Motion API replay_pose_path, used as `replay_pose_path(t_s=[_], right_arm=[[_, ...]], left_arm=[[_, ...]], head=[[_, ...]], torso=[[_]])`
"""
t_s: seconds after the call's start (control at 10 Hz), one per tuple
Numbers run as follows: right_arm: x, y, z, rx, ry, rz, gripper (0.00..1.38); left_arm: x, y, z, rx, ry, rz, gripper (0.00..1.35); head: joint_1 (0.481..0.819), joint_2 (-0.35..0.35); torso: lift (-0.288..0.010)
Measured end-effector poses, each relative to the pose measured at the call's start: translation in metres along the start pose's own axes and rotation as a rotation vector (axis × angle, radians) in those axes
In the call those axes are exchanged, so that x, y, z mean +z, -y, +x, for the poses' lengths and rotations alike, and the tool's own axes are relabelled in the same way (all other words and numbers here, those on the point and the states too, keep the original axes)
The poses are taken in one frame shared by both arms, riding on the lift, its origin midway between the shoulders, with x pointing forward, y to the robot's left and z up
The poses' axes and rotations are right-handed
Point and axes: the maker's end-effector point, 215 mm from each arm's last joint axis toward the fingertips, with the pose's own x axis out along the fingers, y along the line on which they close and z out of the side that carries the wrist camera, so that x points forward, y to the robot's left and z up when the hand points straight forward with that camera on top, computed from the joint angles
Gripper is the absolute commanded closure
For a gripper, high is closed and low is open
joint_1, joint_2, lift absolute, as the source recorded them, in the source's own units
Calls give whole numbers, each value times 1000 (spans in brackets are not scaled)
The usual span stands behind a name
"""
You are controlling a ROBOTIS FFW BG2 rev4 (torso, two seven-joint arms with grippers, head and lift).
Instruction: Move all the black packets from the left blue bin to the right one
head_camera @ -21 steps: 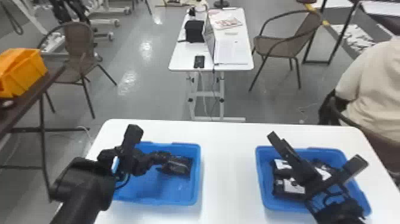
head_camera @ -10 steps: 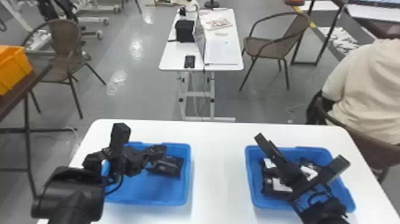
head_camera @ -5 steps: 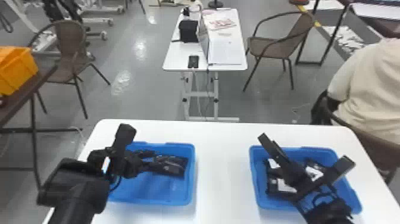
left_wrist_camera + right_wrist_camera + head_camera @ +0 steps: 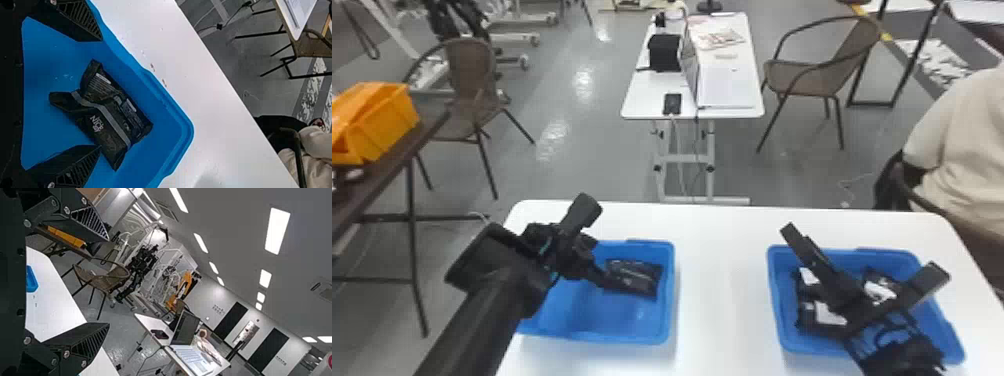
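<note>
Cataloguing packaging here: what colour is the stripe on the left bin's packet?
The stripe is grey, clearest in the left wrist view.

Desk (image 4: 719, 290): looked smooth, softly shiny.
Left blue bin (image 4: 612, 322): looked like smooth plastic.
Black packets (image 4: 111, 145): looked like creased, faintly glossy film.
Floor (image 4: 572, 165): was smooth and glossy.
Chair (image 4: 469, 65): had a woven, matt-looking back.

left gripper (image 4: 598, 262) shifted right, arm (image 4: 477, 320) farther forward
</note>
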Motion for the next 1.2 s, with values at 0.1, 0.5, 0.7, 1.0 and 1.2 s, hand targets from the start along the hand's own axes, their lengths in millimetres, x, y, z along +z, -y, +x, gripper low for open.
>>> replay_pose_path(t_s=[0.1, 0.5, 0.7, 1.0, 1.2], right_arm=[[0, -1, 1, 2, 0, 1, 274], [0, -5, 4, 24, -1, 7, 274], [-2, -10, 11, 49, -10, 6, 274], [-8, -11, 13, 58, -26, 8, 274], [-8, -12, 15, 67, -28, 11, 274]], left_arm=[[-2, 4, 6, -10, -5, -3, -2], [-15, 1, 18, 26, 16, -38, -2], [-21, -6, 18, 47, 17, -50, -2], [-22, -1, 22, 44, 47, -103, -2], [-17, 12, 32, 45, 60, -156, -2]], head=[[695, 69], [695, 74], [695, 87], [695, 93], [695, 80]], torso=[[0], [0], [0], [0], [0]])
